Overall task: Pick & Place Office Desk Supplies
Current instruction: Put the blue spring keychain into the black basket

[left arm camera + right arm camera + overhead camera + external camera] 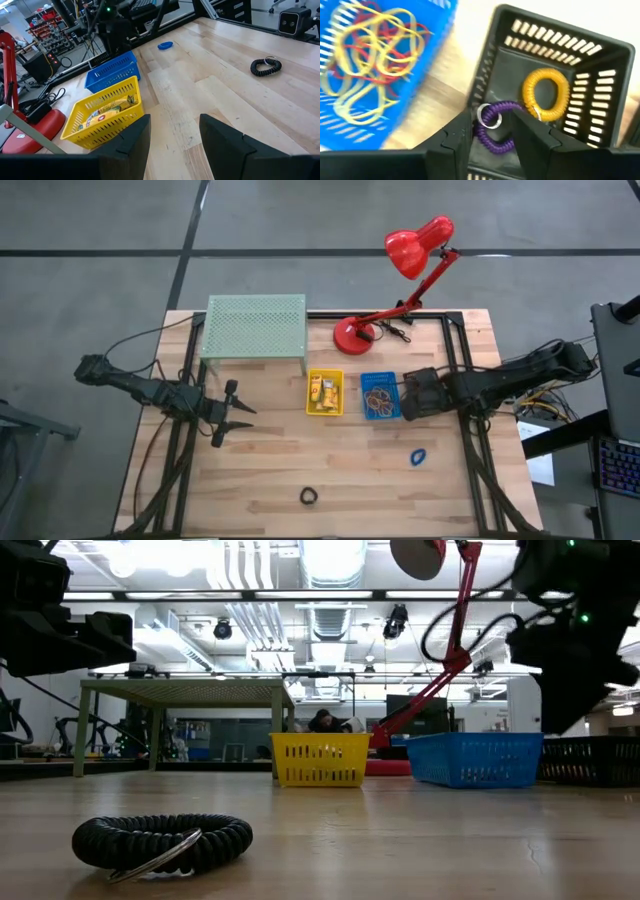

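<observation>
Two coils lie loose on our worktop (270, 470): black coil (309, 496) at six o'clock, blue coil (418, 456) at four; right pincer (490, 131), spread, hovers over the black basket (600, 65) holding purple coil (492, 131) and yellow coil (545, 93); left pincer (172, 135) spread at nine.

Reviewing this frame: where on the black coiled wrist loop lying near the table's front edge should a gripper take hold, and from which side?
Probably from straight above, jaws closing across one arc of the black coil: it lies flat on the table, ring hollow upward, with open wood around it. Best avoid the side carrying the metal key ring.
</observation>
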Robot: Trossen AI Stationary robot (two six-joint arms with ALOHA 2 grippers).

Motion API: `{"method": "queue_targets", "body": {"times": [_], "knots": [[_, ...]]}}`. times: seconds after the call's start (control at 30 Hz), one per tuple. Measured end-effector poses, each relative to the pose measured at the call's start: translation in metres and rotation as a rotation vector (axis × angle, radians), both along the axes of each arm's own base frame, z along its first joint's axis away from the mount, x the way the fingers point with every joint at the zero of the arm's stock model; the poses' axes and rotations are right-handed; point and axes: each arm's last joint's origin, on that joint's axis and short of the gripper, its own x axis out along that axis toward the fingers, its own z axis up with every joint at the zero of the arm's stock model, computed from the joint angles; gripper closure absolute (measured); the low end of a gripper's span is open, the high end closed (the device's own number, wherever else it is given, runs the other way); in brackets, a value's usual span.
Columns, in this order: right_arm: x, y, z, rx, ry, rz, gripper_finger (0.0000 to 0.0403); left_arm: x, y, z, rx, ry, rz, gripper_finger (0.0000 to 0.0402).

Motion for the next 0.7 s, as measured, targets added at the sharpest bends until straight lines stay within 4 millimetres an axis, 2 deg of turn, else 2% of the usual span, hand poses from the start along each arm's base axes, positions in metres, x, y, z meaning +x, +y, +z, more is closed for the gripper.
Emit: {"method": "queue_targets", "body": {"times": [0.27,0.4,0.57,0.7], "knots": [[0.017,0.004,0.033,0.048,-0.099,0.045,0.0278,0.000,0.000,0.000,0.000,0.001,0.000,0.0229],[0.023,0.008,0.044,0.186,-0.174,-0.016,0.0274,0.000,0.000,0.000,0.000,0.000,0.001,0.0229],[0.028,0.018,0.045,0.422,-0.200,-0.020,0.0275,0.000,0.000,0.000,0.000,0.001,0.001,0.0229],[0.029,0.036,0.039,0.508,-0.142,0.003,0.0283,0.000,0.000,0.000,-0.002,0.001,0.001,0.0228]]}}
